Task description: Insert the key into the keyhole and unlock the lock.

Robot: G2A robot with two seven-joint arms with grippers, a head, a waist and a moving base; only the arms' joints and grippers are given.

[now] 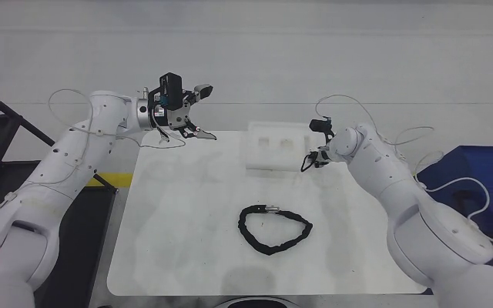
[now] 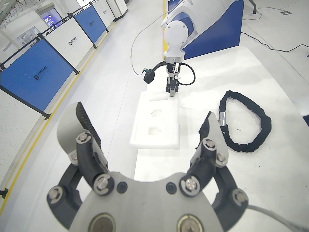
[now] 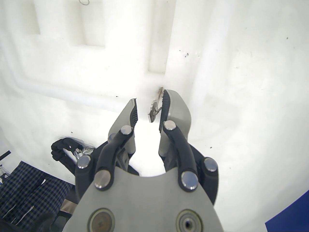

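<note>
Straddling the key (image 3: 155, 107) with the right gripper (image 3: 149, 97) narrowly parted at the foam tray (image 3: 60, 73) edge; left gripper (image 2: 143, 109) spread wide, empty.

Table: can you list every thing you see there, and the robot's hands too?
table: one, white, under everything
foam tray: one, white, at the table's far edge, with hollows
ring: one, thin, silvery, in a tray hollow
cable lock: one, black loop with silver ends, mid-table
key: one, silvery, by the tray's corner
left hand: one, grey and black, open, over the table's far left corner
right hand: one, grey and black, open around the key
</note>
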